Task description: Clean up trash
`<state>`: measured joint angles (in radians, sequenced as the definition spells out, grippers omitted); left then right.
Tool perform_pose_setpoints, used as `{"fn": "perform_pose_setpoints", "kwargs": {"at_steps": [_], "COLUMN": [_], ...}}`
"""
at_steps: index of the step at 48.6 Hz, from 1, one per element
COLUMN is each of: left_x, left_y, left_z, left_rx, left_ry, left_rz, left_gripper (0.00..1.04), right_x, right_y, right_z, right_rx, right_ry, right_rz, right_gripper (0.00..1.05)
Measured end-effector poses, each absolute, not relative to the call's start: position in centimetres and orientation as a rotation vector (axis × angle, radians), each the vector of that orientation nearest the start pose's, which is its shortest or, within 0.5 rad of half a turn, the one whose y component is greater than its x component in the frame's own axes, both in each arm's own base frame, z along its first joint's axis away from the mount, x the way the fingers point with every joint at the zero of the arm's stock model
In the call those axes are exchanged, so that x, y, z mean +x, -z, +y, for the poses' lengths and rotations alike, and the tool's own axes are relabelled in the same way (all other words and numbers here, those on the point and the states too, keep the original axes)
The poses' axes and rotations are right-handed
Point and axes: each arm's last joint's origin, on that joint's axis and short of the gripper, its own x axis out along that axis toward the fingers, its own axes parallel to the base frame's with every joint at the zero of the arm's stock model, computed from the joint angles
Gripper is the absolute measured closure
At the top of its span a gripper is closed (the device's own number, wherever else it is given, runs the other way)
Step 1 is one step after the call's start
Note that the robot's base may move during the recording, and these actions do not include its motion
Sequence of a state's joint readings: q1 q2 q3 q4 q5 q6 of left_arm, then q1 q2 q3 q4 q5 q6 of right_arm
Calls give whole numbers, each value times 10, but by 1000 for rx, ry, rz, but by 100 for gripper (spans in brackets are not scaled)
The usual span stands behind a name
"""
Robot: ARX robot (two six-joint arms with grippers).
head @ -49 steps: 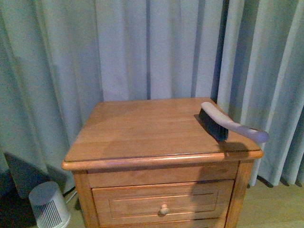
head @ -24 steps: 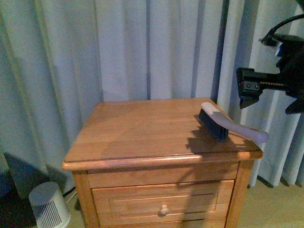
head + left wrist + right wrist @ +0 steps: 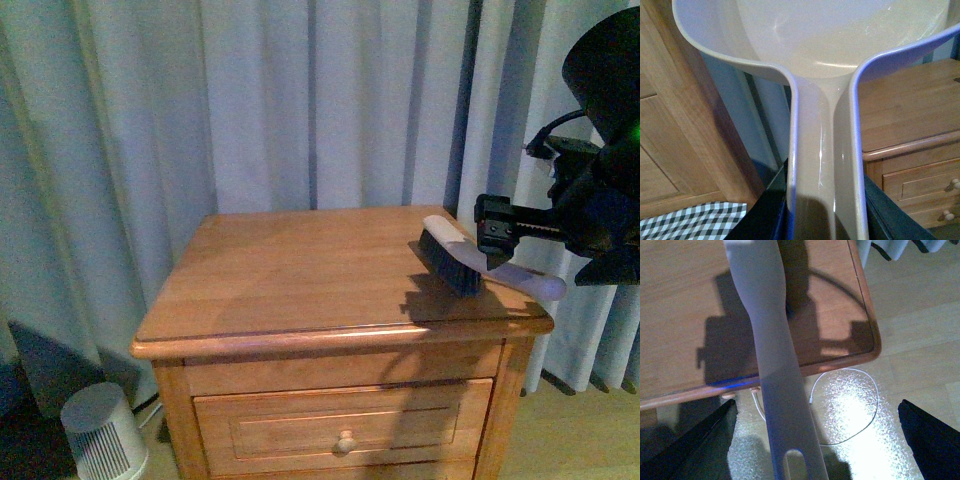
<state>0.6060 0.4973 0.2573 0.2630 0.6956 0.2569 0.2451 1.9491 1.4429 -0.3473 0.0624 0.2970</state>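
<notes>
No trash shows in any view. A hand brush (image 3: 452, 262) with black bristles and a pale handle lies on the right side of the wooden nightstand (image 3: 300, 270), its handle sticking out past the right edge. My right gripper (image 3: 493, 234) hovers open just above that handle. In the right wrist view the brush handle (image 3: 775, 365) runs between the spread fingers of the right gripper (image 3: 817, 440), touching neither. A beige dustpan (image 3: 830, 45) with a blue rim fills the left wrist view, and my left gripper (image 3: 825, 222) is shut on its handle.
Pale curtains (image 3: 300, 100) hang behind the nightstand. A white ribbed fan (image 3: 100, 432) stands on the floor at lower left. A white cable (image 3: 860, 405) lies on the floor below the table corner. Checked fabric (image 3: 690, 222) and wooden furniture (image 3: 670, 125) show beside the dustpan.
My right arm has come into the front view from the right and moved down and left, ending just above the brush handle. The brush has not moved.
</notes>
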Motion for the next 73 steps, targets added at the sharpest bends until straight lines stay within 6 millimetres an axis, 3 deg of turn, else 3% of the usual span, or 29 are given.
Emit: {"fn": "perform_pose_setpoints", "kwargs": {"at_steps": [21, 39, 45, 51, 59, 64, 69, 73], "left_x": [118, 118, 118, 118, 118, 118, 118, 118], "left_y": [-232, -232, -232, -232, -232, -232, -232, -232], "left_z": [59, 59, 59, 59, 59, 59, 59, 59], "left_rx": [271, 271, 271, 271, 271, 271, 271, 271], "left_ry": [87, 87, 87, 87, 87, 87, 87, 87], "left_rz": [-30, -30, -30, -30, -30, -30, -30, -30], "left_gripper": [78, 78, 78, 78, 78, 78, 78, 78], "right_x": [429, 431, 432, 430, 412, 388, 345, 298], "right_y": [-187, -191, -191, -188, -200, -224, -254, -268], "right_z": [116, 121, 118, 115, 109, 103, 95, 85], "right_rx": [154, 160, 166, 169, 96, 29, -21, -74], "right_ry": [-62, -76, -76, -75, -57, -63, -70, -56], "right_rz": [891, 880, 870, 852, 670, 492, 281, 133], "right_gripper": [7, 59, 81, 83, 83, 83, 83, 83]}}
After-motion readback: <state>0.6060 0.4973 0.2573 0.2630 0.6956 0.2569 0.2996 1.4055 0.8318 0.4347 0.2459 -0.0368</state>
